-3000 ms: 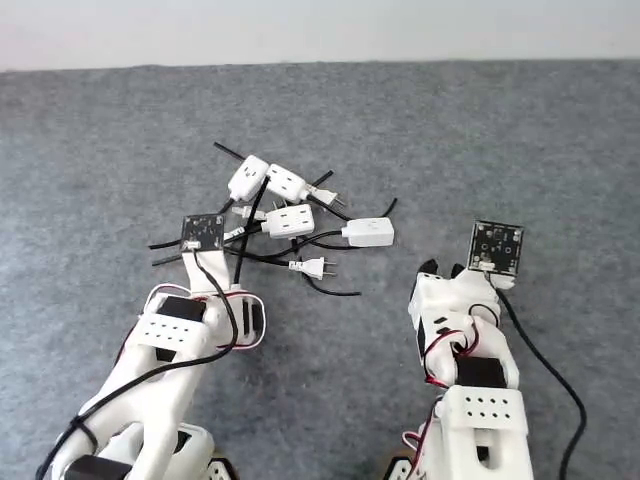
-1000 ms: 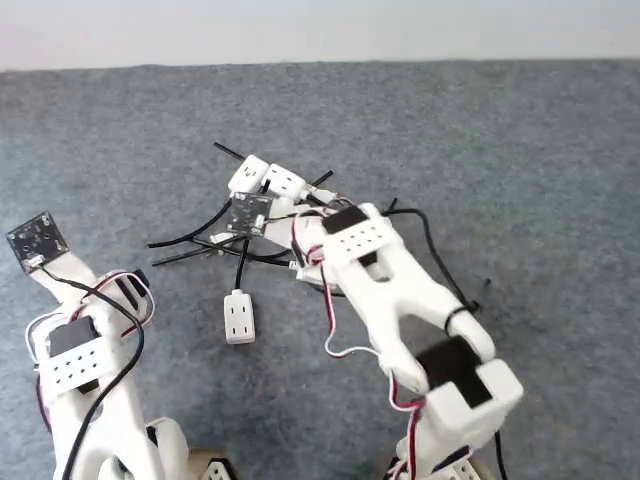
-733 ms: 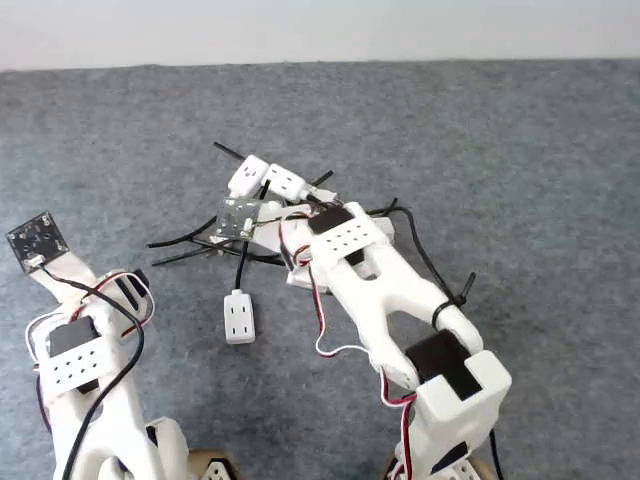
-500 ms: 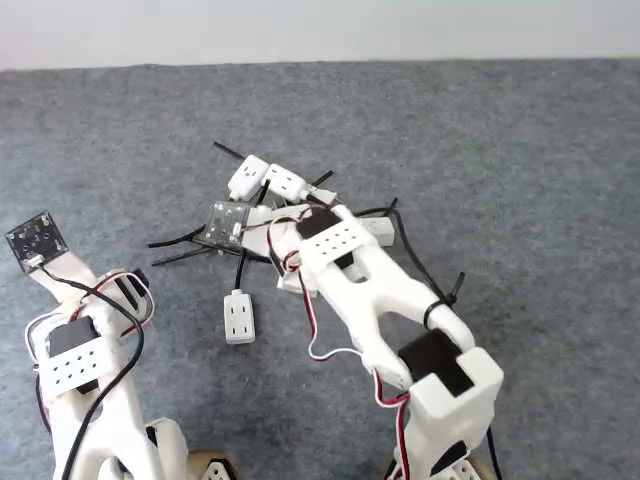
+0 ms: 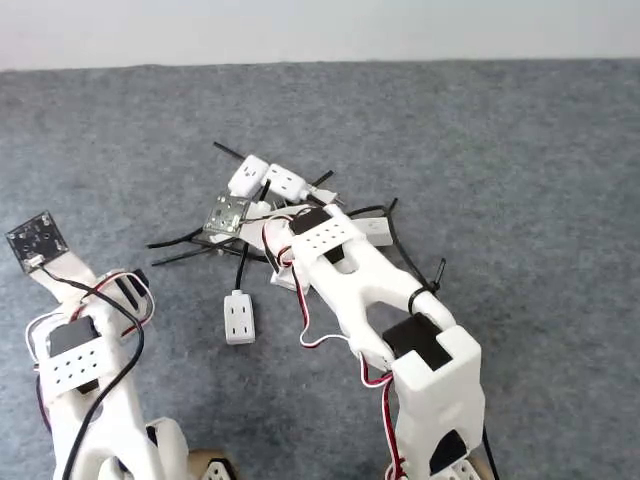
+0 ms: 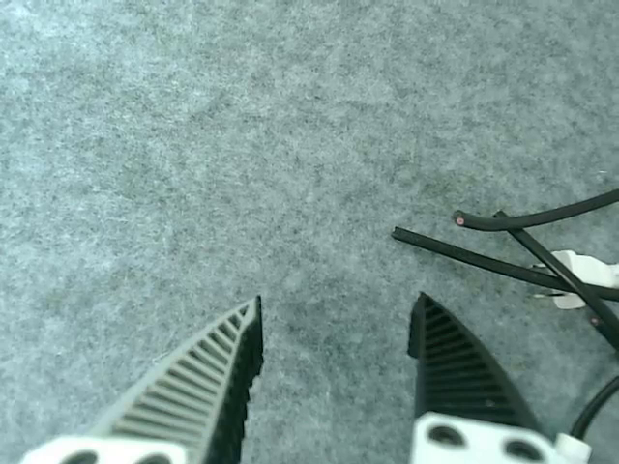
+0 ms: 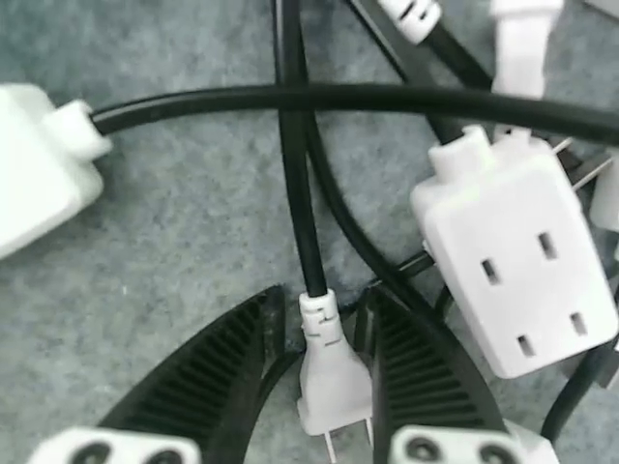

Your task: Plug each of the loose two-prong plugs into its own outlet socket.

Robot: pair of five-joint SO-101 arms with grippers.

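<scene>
**Desk** (image 5: 520, 180): a grey, felt-like surface with a tangle of white plugs, sockets and black cords at its middle.

**Left arm** (image 5: 80, 365): stands at the near left, well apart from the tangle. The left gripper (image 6: 338, 302) hangs over bare desk with its jaws part open and nothing between them. Two cut cord ends (image 6: 464, 220) lie on the desk beyond the jaws.

**Right arm** (image 5: 345, 265): extends from the near right toward the far left, with its wrist over the tangle. The right gripper (image 7: 324, 290) has its jaws part open around a white two-prong plug (image 7: 334, 382), one jaw on each side, not yet gripping it. The plug's black cord (image 7: 295, 145) leads straight out past the jaw tips, and the prongs point back toward the wrist. The plug sits in no socket.

**Sockets**:
- A white socket block (image 7: 517, 266) lies face up just beside the plug between the right jaws, with cords crossing under it.
- A lone socket (image 5: 238, 318) lies near-left of the tangle, and its cord runs toward the far side.
- At the far edge of the tangle, the left far socket (image 5: 248, 177) and the right far socket (image 5: 287, 183) lie touching.
</scene>
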